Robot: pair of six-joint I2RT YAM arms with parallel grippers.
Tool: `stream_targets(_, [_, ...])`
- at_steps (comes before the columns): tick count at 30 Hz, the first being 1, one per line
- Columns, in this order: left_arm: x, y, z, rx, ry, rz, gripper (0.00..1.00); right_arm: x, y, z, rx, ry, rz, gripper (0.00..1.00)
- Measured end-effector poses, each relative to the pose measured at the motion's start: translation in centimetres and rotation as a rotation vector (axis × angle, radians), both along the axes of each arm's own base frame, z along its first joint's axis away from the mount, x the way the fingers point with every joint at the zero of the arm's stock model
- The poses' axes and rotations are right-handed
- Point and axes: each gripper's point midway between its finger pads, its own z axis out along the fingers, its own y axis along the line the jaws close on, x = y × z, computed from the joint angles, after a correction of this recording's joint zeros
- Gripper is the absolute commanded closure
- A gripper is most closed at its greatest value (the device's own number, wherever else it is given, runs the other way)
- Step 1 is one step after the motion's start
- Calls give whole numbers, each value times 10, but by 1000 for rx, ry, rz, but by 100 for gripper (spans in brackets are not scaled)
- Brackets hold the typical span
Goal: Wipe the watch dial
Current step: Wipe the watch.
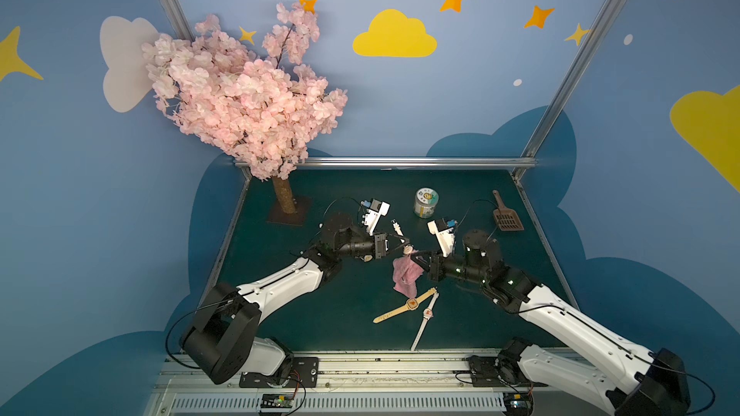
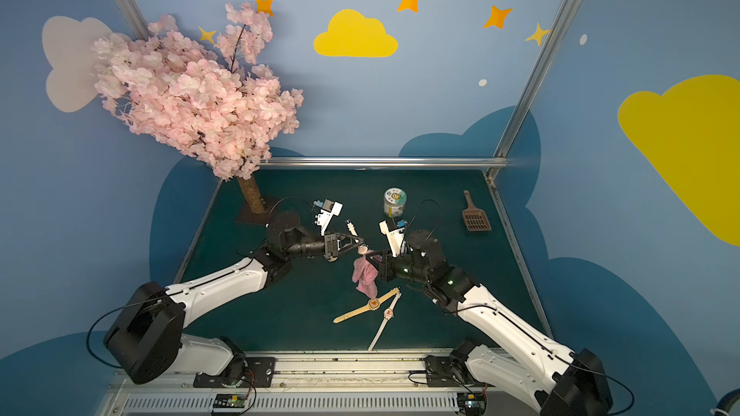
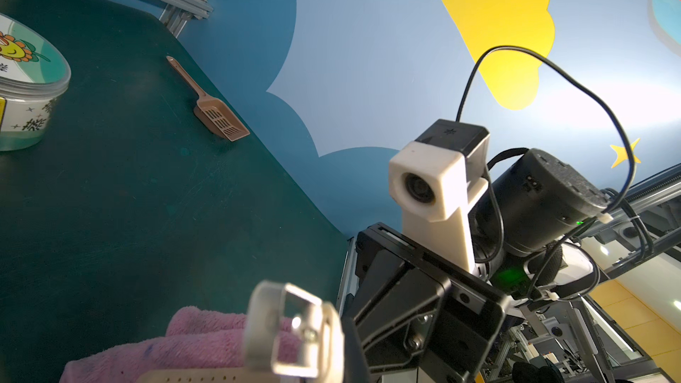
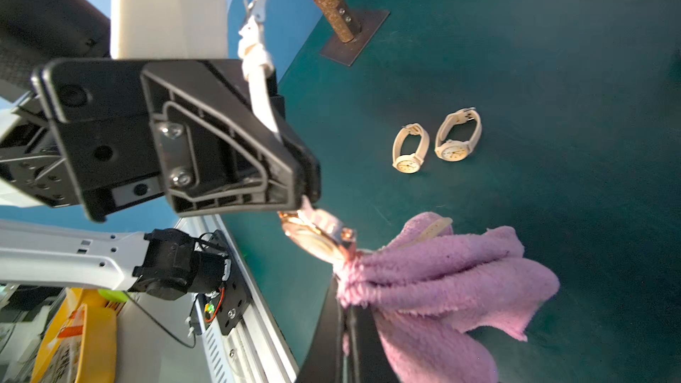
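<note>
I have the left gripper (image 1: 405, 242) up over the middle of the tabletop (image 1: 320, 314), its jaws pressed together on the pale strap of the watch (image 4: 317, 241). The watch is clear of the surface. One strap end with the buckle sticks out towards the back edge, and the rose-gold case hangs just below the fingertips. From the right wrist view the dial faces up and towards the right arm, tilted rather than flat. The right gripper (image 1: 418, 256) comes in from the opposite side, its jaws pinching a bunched corner of the pink cloth (image 4: 442, 270). The rest of the cloth drapes down towards the tabletop; I can't tell whether its lower end reaches the surface. The gathered tip of the cloth touches the rim of the watch case. How much of the dial glass it covers I cannot tell, as the contact is small in both top views. Two spare watches lie flat and just beside each other between the cloth and the front edge: a tan watch (image 1: 410, 305) and a white watch (image 1: 427, 314). A lidded jar (image 1: 425, 202) stands towards the back edge, and a brown scoop (image 1: 506, 216) lies near the back right corner. The blossom tree (image 1: 244, 102) stands in the back left corner.
</note>
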Motion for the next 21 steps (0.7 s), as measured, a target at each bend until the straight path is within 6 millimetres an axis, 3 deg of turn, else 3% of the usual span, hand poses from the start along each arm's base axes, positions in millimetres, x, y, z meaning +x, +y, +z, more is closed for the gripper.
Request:
stream_targets(6, [-4, -1, 2, -5, -5, -15, 97, -3, -16, 8, 13, -30, -45, 100])
stream_targets(13, [-5, -2, 2, -6, -4, -23, 97, -19, -3, 45, 143, -112, 77, 100])
stream_targets(21, [-3, -1, 2, -5, 5, -16, 97, -9, 17, 27, 99, -46, 112, 100])
